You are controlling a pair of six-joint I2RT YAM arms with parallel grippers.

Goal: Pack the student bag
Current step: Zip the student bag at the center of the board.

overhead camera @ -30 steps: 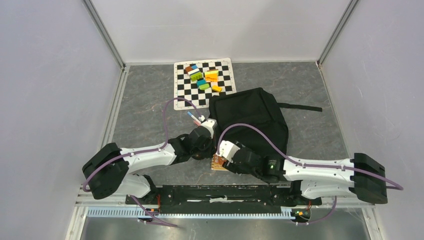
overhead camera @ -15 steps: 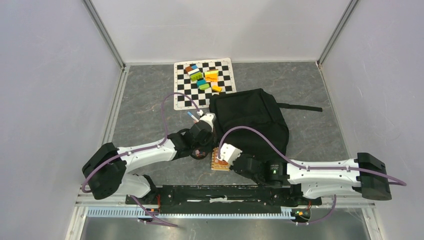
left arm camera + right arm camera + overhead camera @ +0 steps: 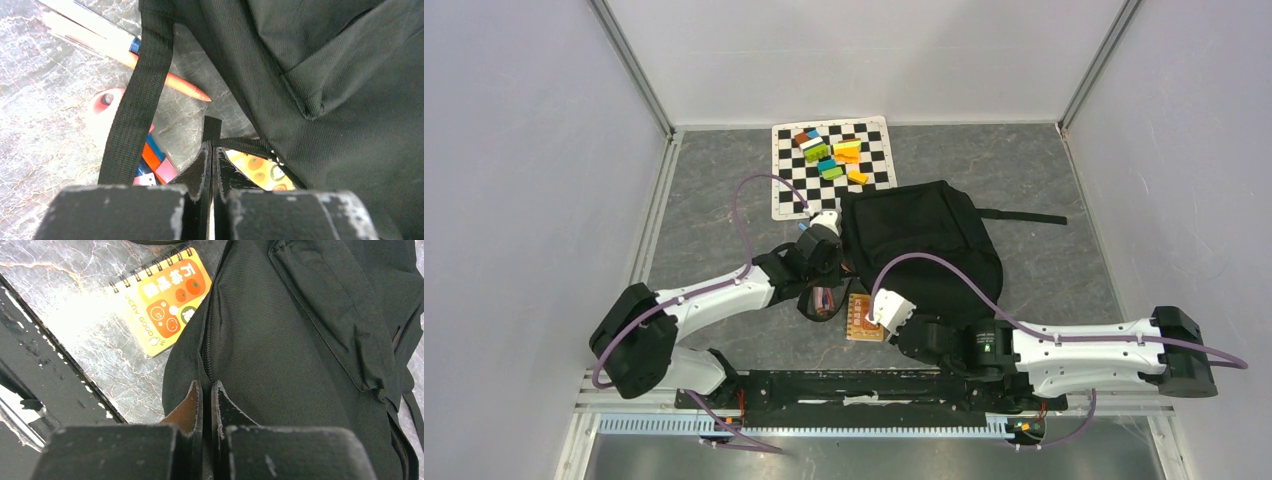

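Bag: The big soft black cloth backpack (image 3: 924,240) lies flat in the middle of the grey stone-look table (image 3: 704,200). It is just beside the black-and-white checkered mat (image 3: 789,195).

Left arm: The left arm (image 3: 724,295) reaches out low from its base on the left. It bends in toward the backpack's left edge.

Left gripper: The left gripper (image 3: 211,147) points down at the table. Its two fingers are squeezed together on a small black tab (image 3: 212,127) of the backpack (only a thin crack shows between them).

Right arm: The right arm (image 3: 1074,350) stretches long and low along the near side, going from right to left. It ends at the backpack's near edge.

Right gripper: The right gripper (image 3: 204,385) has its fingers pressed close. They pinch the backpack's cloth right beside a zip (image 3: 206,347).

Notebook: A small yellow spiral notebook with orange fruit pictures (image 3: 162,297) lies at the backpack's near-left corner, touching it.

Strap: A long flat black strap (image 3: 142,95) lies across an orange pen on the table, with a white and blue pen (image 3: 175,86) beside it.

Other bits: A pink round thing (image 3: 102,112) lies right by the strap (I cannot tell what it is).

Mat: Small bright blocks (image 3: 834,155) sit on the mat.
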